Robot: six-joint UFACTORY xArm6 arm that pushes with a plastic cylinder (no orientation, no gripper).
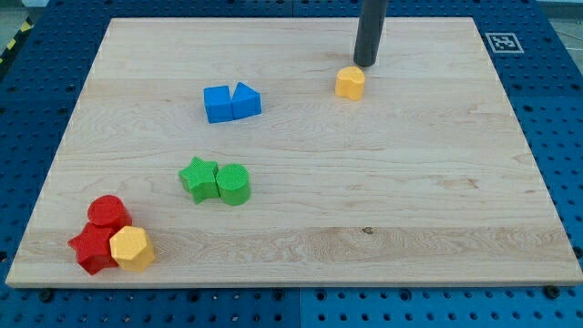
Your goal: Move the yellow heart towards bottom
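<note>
The yellow heart (350, 83) lies on the wooden board (410, 182) near the view's top, right of centre. My tip (365, 64) stands just above and slightly right of the heart, close to its upper edge; I cannot tell if it touches. The dark rod rises from there out of the view's top.
Two blue blocks (231, 102) sit side by side at upper left. A green star (199, 178) touches a green cylinder (233, 184) left of centre. At the bottom left corner a red cylinder (107, 211), a red star (92, 249) and a yellow hexagon (131, 248) cluster together.
</note>
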